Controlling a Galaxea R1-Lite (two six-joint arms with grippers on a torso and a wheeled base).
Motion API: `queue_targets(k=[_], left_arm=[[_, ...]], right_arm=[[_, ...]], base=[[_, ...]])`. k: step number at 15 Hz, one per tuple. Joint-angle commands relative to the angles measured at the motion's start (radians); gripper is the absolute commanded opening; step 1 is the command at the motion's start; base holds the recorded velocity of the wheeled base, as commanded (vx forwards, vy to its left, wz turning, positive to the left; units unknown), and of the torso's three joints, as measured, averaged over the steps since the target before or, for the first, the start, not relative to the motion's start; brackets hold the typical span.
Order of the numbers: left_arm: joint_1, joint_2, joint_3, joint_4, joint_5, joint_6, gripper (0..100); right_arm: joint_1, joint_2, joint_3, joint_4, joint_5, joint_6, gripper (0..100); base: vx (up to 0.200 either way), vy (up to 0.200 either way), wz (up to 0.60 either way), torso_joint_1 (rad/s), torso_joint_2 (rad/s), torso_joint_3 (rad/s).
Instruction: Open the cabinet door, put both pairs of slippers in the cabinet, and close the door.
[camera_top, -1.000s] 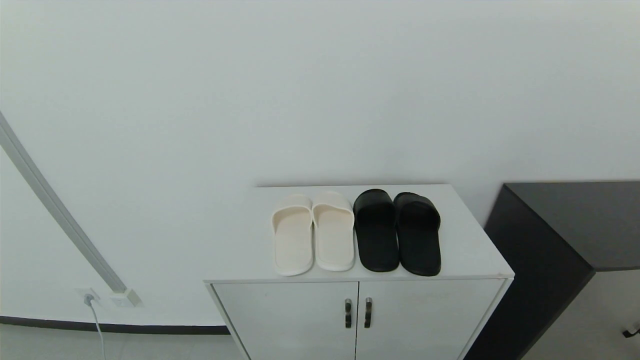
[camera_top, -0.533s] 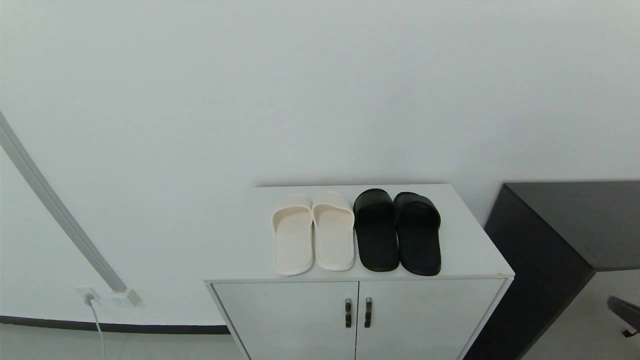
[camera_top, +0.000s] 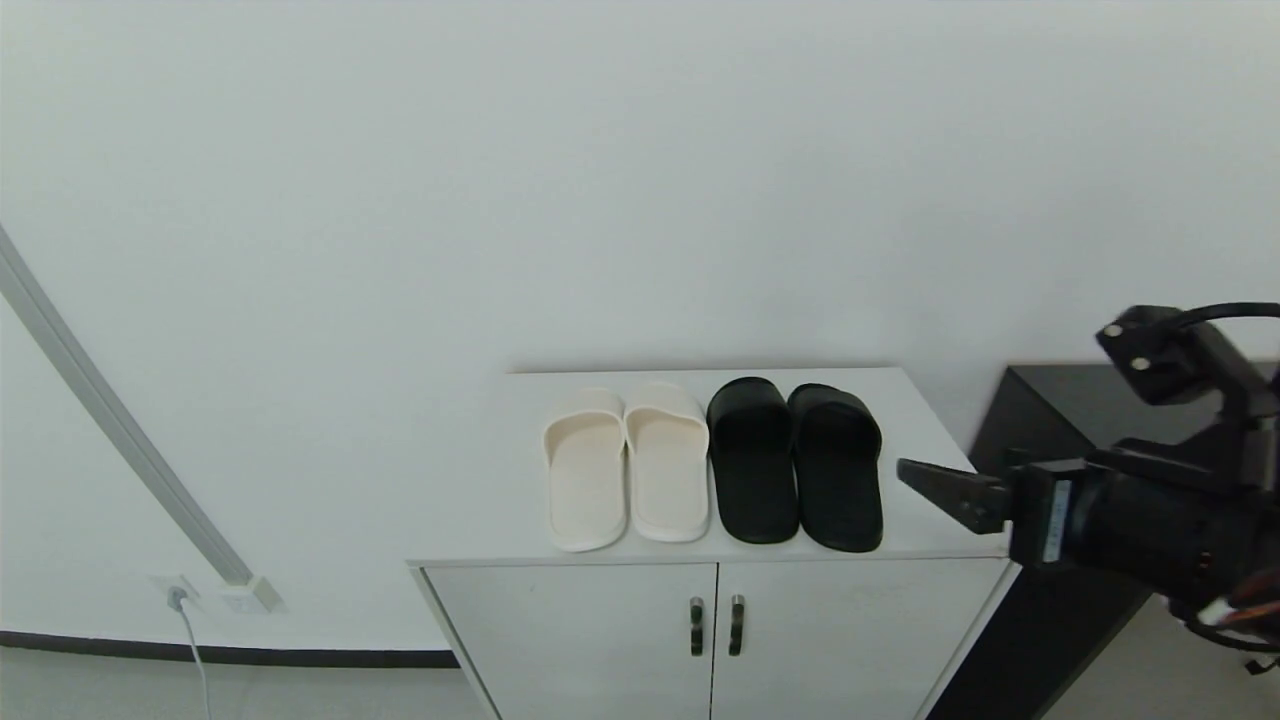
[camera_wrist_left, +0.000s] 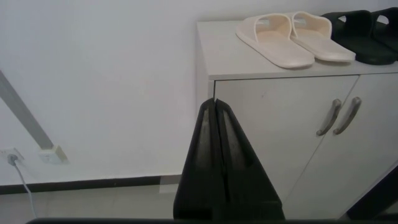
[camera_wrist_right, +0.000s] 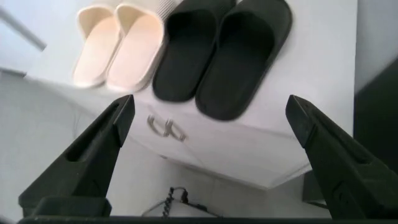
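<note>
A white cabinet (camera_top: 940, 520) stands against the wall with both doors shut; its two dark handles (camera_top: 716, 625) meet at the middle. On its top lie a cream pair of slippers (camera_top: 625, 470) and, to their right, a black pair (camera_top: 795, 465), toes toward the wall. My right gripper (camera_top: 950, 492) hovers at the right edge of the cabinet top, level with the black pair. It is open, and in the right wrist view my right gripper (camera_wrist_right: 209, 102) points toward the black slippers (camera_wrist_right: 221, 53) from their right. My left gripper (camera_wrist_left: 215, 104) is shut on nothing, out of the head view, facing the cabinet's left edge.
A black table (camera_top: 1130, 400) stands right beside the cabinet, partly behind my right arm. A grey conduit (camera_top: 100, 400) runs down the wall to a socket (camera_top: 178, 595) with a white cable on the left. Bare floor lies left of the cabinet.
My right arm has risen into the head view from the lower right and now reaches to the right edge of the cabinet top. Slippers and doors have not moved.
</note>
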Motion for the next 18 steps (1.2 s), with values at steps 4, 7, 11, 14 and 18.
queue_targets(k=[4,7,11,14,18], left_arm=[[0.0,0.001,0.0,0.0,-0.001,0.0,0],[0.001,0.001,0.0,0.0,-0.001,0.0,0],[0.0,0.001,0.0,0.0,-0.001,0.0,0],[0.0,0.001,0.0,0.0,-0.001,0.0,0],[0.0,0.001,0.0,0.0,-0.001,-0.002,0]], right_arm=[[0.037,0.347,-0.111,-0.166,-0.176,0.039,100],[0.037,0.484,-0.218,-0.189,-0.272,0.041,100],[0.033,0.616,-0.325,-0.19,-0.349,0.039,100],[0.019,0.693,-0.387,-0.212,-0.364,0.036,100],[-0.021,0.771,-0.459,-0.238,-0.378,0.018,100]], base=[[0.0,0.0,0.0,0.0,0.0,0.0],[0.0,0.0,0.0,0.0,0.0,0.0],[0.0,0.0,0.0,0.0,0.0,0.0],[0.0,0.0,0.0,0.0,0.0,0.0],[0.0,0.0,0.0,0.0,0.0,0.0]])
